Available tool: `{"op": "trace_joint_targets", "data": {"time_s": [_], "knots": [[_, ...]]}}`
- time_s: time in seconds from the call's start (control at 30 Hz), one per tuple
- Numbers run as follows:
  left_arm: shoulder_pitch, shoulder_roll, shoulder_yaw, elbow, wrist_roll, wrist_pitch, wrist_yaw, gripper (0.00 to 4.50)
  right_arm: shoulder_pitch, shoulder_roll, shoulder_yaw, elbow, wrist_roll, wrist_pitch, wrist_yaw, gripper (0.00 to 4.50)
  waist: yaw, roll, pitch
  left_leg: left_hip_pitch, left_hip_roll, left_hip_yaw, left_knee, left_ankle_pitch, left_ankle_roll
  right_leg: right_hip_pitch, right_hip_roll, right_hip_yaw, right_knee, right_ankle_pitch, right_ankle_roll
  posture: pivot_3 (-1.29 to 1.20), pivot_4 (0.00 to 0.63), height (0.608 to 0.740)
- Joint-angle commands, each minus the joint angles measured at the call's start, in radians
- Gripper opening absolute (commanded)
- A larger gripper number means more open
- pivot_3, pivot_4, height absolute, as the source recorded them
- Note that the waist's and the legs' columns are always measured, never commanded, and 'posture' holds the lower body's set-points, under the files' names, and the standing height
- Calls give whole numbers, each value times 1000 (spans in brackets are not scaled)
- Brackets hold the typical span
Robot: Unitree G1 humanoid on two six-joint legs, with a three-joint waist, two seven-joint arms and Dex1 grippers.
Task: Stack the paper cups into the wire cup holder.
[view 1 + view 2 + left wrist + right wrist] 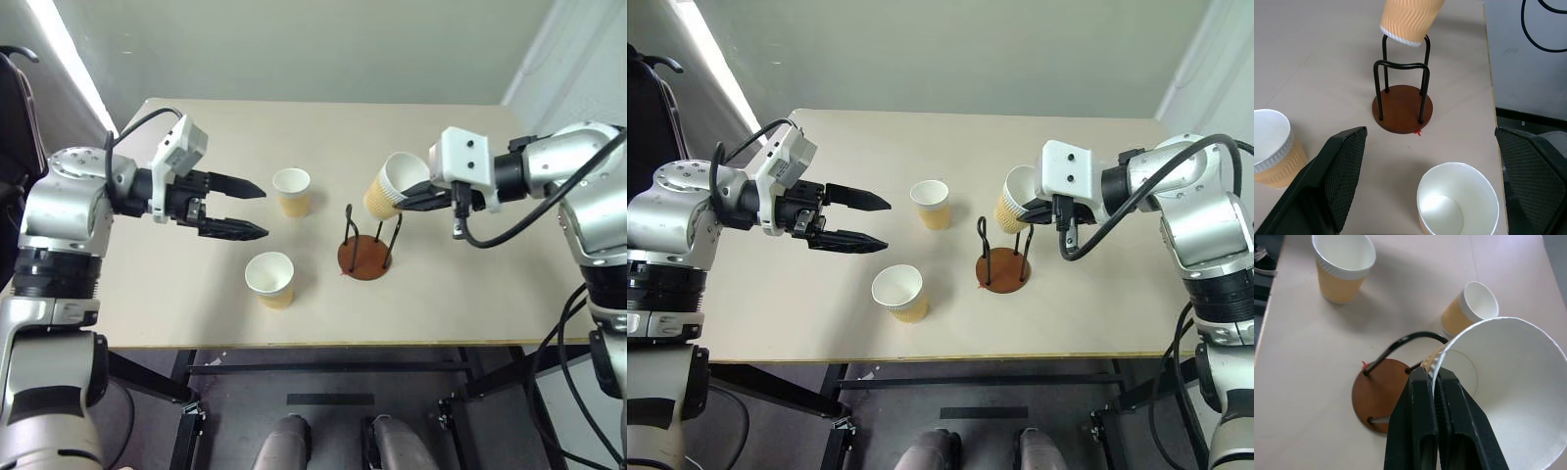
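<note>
Nearest the front edge of the worktop [147,313] sits one paper cup [270,279], upright and mouth up, just waiting its turn. A bit further back and to the right is the wire cup holder [364,257], brown disc base with its two black loops standing up and nothing in it so far, so I'd say the stacking hasn't really started yet.

The left pincer [250,209] hangs over the left part of the worktop with its fingers spread wide and nothing between them, pointing toward the middle, probably parked there so it's ready for one of the loose cups.

Second loose cup [292,191] stands further back, near the middle, well apart from the holder.

The right pincer [419,200] is clamped tight on the rim wall of the held cup [394,186], one finger inside, one outside. That cup is tilted, its bottom aimed down toward the loops, lifted just above the far side of the holder, which looks like lining up for the drop-in
</note>
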Motion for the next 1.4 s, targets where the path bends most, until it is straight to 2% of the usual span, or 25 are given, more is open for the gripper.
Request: {"op": "trace_joint_targets", "data": {"time_s": [0.03, 0.33, 0.5, 0.6, 0.87, 1.03, 1.17, 1.4], "knots": [[-19, 15, 23, -25, -12, 1, -8, 4500, 9, 1, 8, -36, -6, -13, -1, 35, 0, 0, 0, 0, 0, 0, 0, 0, 0, 0, 0, 0, 0, 0, 0, 0, 150, 740], [-20, 14, 23, -26, -12, 2, -4, 4500, 26, 15, 86, -16, -94, -111, -8, 35, -1, 0, 0, 0, 0, 0, 0, 0, 0, 0, 0, 0, 0, 0, 0, 0, 150, 740], [-18, 13, 23, -28, -13, 3, -2, 4500, 14, 49, 91, -15, -106, -101, -19, 35, 0, 0, 0, 0, 0, 0, 0, 0, 0, 0, 0, 0, 0, 0, 0, 0, 150, 740], [-18, 12, 22, -27, -13, 2, -2, 4500, 3, 76, 75, -11, -92, -71, -28, 623, -1, 0, 0, 0, 0, 0, 0, 0, 0, 0, 0, 0, 0, 0, 0, 0, 150, 740], [-20, 10, 20, -24, -11, 0, -2, 4500, -33, 124, 27, 8, -65, 6, -90, 3451, 0, 0, 0, 0, 0, 0, 0, 0, 0, 0, 0, 0, 0, -1, -3, 0, 150, 740], [-27, -4, 21, -5, 12, -36, 30, 4500, -60, 145, -48, 12, -4, 79, -143, 3451, -1, 0, 0, 0, 0, 0, 0, 0, 0, 0, 0, 0, 0, -2, -3, 0, 150, 740], [-69, -40, 19, 73, 76, -130, 123, 4500, -74, 182, -170, -52, 162, 256, -169, 3451, 2, 0, 0, 0, 0, 0, 0, 0, -1, 0, 0, 0, 0, -2, -3, 0, 150, 740], [-183, -78, -44, 307, 257, -395, 223, 4500, -57, 171, -273, -150, 337, 428, -226, 3451, 1, 0, 0, 0, -1, 0, -1, 0, -1, 0, 0, 0, -1, -2, -3, 0, 150, 740]]}}
